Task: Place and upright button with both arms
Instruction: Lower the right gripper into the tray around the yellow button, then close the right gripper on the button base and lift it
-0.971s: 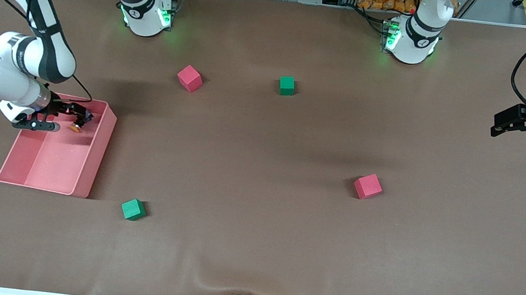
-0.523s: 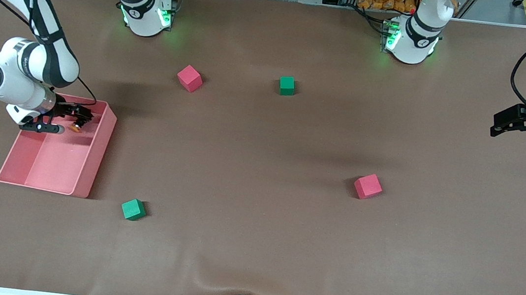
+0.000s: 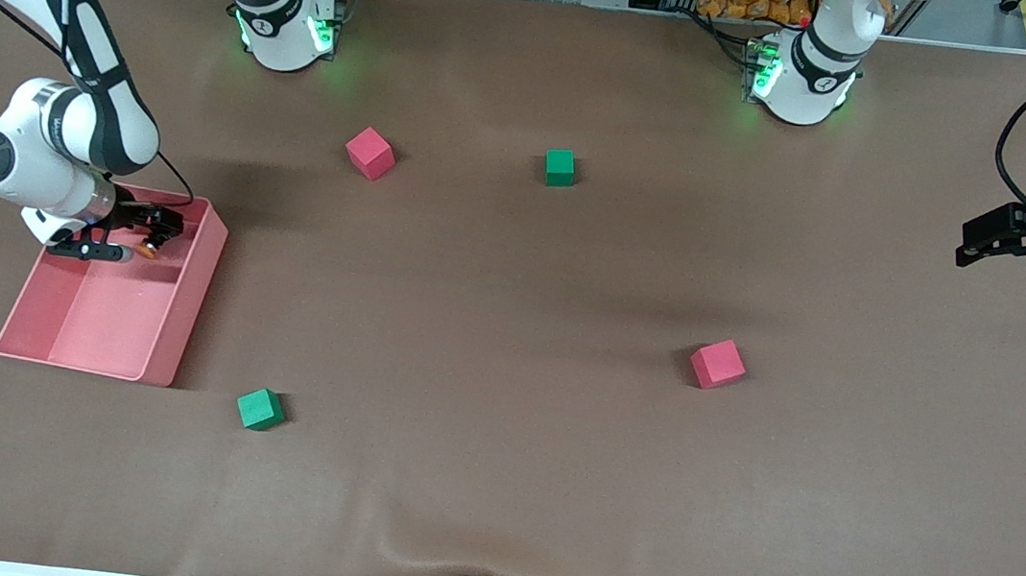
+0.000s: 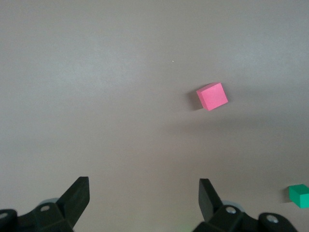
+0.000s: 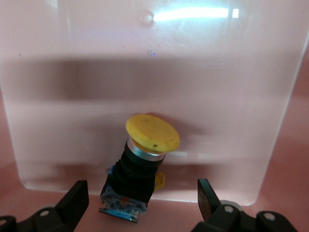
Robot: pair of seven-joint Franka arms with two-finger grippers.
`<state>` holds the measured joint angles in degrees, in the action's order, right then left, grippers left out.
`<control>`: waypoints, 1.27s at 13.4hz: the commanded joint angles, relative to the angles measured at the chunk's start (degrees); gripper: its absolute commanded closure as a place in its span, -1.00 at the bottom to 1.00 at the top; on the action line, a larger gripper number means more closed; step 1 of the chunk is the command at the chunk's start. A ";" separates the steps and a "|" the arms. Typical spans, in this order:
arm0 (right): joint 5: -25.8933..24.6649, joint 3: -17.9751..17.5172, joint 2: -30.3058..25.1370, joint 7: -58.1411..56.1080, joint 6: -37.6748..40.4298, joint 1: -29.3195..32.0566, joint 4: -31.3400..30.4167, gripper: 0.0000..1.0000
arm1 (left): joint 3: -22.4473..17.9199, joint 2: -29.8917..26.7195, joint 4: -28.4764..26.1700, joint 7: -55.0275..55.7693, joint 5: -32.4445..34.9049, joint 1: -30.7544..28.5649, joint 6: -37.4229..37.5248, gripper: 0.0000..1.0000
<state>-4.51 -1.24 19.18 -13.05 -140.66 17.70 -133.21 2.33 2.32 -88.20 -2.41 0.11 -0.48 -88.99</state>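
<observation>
The button (image 3: 149,250) lies tilted on the floor of a pink bin (image 3: 181,318), in the part farther from the front camera. In the right wrist view its yellow-orange cap (image 5: 152,133) points away from the black and blue body. My right gripper (image 3: 156,234) is down in the bin at the button, open. Its fingers stand on either side of the body without touching it, as the right gripper (image 5: 142,189) shows in its wrist view. My left gripper (image 3: 966,247) waits open and empty above the left arm's end of the table, its own view showing the left gripper (image 4: 143,187) over the cloth.
Two red cubes (image 3: 370,153) (image 3: 718,364) and two green cubes (image 3: 560,167) (image 3: 260,409) lie scattered on the brown cloth. The left wrist view shows a red cube (image 4: 212,96) and a green cube (image 4: 300,195). The bin's walls (image 5: 289,96) stand close around the right gripper.
The right arm's wrist and elbow have shifted slightly toward the table's middle, with the gripper still open at the button. The button and the left arm have not moved.
</observation>
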 commanded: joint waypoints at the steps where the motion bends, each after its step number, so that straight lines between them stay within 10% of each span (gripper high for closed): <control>1: 0.99 0.00 0.50 -0.93 -0.67 -0.21 -0.03 -1.00 | 0.22 0.49 1.36 -1.46 -0.90 -0.49 1.01 -1.00; 8: 0.99 0.00 1.38 -1.02 -0.32 0.05 -0.12 -1.00 | 0.14 0.58 1.45 -2.24 -1.08 -0.58 1.01 -1.00; 12: 0.99 0.00 1.38 -1.02 -0.23 0.14 -0.03 0.52 | 0.05 0.66 1.45 -2.25 -1.08 -0.49 1.01 -1.00; 17: 0.99 0.00 1.30 -2.51 -0.23 0.31 -0.03 0.75 | 0.05 0.66 1.45 -2.51 -0.99 -0.49 1.01 -1.00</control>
<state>-4.51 -1.05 19.92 -13.56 -140.21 17.72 -132.99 2.27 2.33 -88.20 -3.30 0.04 -0.51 -88.99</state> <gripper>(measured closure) 0.577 0.000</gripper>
